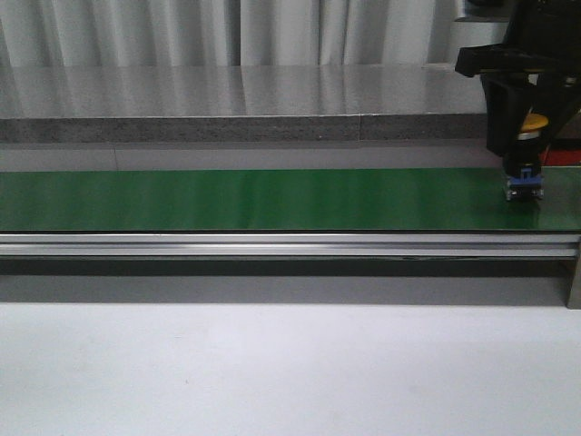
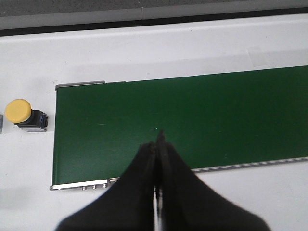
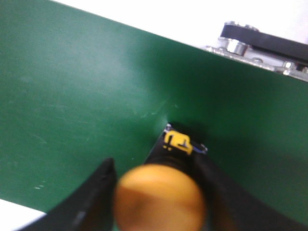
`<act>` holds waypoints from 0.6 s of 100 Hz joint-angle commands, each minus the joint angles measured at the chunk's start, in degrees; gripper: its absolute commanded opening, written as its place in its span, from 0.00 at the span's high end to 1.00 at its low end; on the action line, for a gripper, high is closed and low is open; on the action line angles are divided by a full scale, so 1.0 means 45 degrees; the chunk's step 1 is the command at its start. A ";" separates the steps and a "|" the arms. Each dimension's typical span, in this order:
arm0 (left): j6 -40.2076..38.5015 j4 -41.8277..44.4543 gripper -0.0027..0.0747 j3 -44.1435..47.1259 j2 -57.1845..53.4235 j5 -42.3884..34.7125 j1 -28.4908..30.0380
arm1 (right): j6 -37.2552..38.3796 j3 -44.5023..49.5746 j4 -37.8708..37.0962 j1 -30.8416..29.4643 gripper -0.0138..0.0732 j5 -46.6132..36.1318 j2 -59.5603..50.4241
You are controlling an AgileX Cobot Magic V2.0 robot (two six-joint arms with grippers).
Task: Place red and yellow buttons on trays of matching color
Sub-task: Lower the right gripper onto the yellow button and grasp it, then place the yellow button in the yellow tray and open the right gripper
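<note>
- Because the right end effector [image 1: 525, 182] grips the yellow button [image 1: 533, 123] by its body while the base sits at or just above the green conveyor belt [image 1: 272, 200] near its right end, the main risk is a skewed grip: if the button is tilted between the jaws, a lift could let it twist or slip out.
- Should the belt be running, its surface could drag the blue-and-silver base sideways, though nothing here shows whether it moves.
- In the right wrist view the yellow cap [image 3: 161, 197] fills the space between the two dark fingers [image 3: 94, 192], blurred by closeness, so I cannot tell for certain how squarely the pads meet the body below it.
- No yellow tray appears in any view, so the carry to it would start blind from here; a wrong heading is a fair worry.
- The left end effector [image 2: 159, 139] hangs over the belt's left end with its jaws pressed together on nothing.
- A second yellow button [image 2: 24, 114] stands upright on the white desk [image 2: 144, 53], just beyond the belt's left end and well apart from that end effector.
</note>
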 commanded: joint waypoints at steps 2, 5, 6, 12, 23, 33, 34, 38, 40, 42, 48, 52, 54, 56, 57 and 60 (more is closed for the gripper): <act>-0.0065 -0.0381 0.99 -0.0309 -0.0325 -0.0630 -0.0053 | 0.0023 -0.0301 -0.0140 -0.0022 0.62 -0.0103 -0.0674; -0.0065 -0.0381 0.99 -0.0309 -0.0325 -0.0630 -0.0053 | 0.0078 -0.0301 -0.0170 -0.0022 0.63 -0.0103 -0.0687; -0.0065 -0.0381 0.99 -0.0309 -0.0325 -0.0630 -0.0053 | 0.0096 -0.0301 -0.0171 -0.0022 0.64 -0.0103 -0.0687; -0.0065 -0.0381 0.99 -0.0309 -0.0325 -0.0630 -0.0053 | 0.0117 -0.0301 -0.0200 -0.0022 0.64 -0.0072 -0.0741; -0.0065 -0.0381 0.99 -0.0309 -0.0325 -0.0630 -0.0053 | 0.0117 -0.0301 -0.0200 -0.0069 0.64 0.0297 -0.1073; -0.0065 -0.0381 0.99 -0.0309 -0.0325 -0.0630 -0.0053 | 0.0117 -0.0177 -0.0200 -0.0172 0.64 0.0565 -0.1638; -0.0065 -0.0381 0.99 -0.0309 -0.0325 -0.0630 -0.0053 | 0.0117 -0.0139 -0.0200 -0.0190 0.64 0.0565 -0.1696; -0.0065 -0.0381 0.99 -0.0309 -0.0325 -0.0630 -0.0053 | 0.0117 -0.0004 -0.0205 -0.0266 0.64 0.0513 -0.2025; -0.0065 -0.0381 0.99 -0.0309 -0.0325 -0.0630 -0.0053 | 0.0117 0.0086 -0.0205 -0.0350 0.64 0.0494 -0.2206; -0.0065 -0.0381 0.99 -0.0309 -0.0325 -0.0630 -0.0053 | 0.0117 0.0203 -0.0205 -0.0438 0.64 0.0483 -0.2375; -0.0065 -0.0381 0.99 -0.0309 -0.0325 -0.0630 -0.0053 | 0.0117 0.0657 -0.0205 -0.0792 0.64 0.0450 -0.2884; -0.0065 -0.0381 0.99 -0.0309 -0.0325 -0.0630 -0.0053 | 0.0129 0.0967 -0.0205 -0.1053 0.64 0.0434 -0.3278; -0.0065 -0.0381 0.99 -0.0309 -0.0325 -0.0630 -0.0053 | 0.0142 0.1166 -0.0205 -0.1228 0.64 0.0397 -0.3470; -0.0065 -0.0381 0.99 -0.0309 -0.0325 -0.0630 -0.0053 | 0.0158 0.1369 -0.0205 -0.1422 0.64 0.0354 -0.3658; -0.0065 -0.0381 0.99 -0.0309 -0.0325 -0.0630 -0.0053 | 0.0158 0.1507 -0.0205 -0.1489 0.64 0.0336 -0.3725; -0.0065 -0.0381 0.99 -0.0309 -0.0325 -0.0630 -0.0053 | 0.0168 0.1785 -0.0205 -0.1840 0.64 0.0263 -0.3980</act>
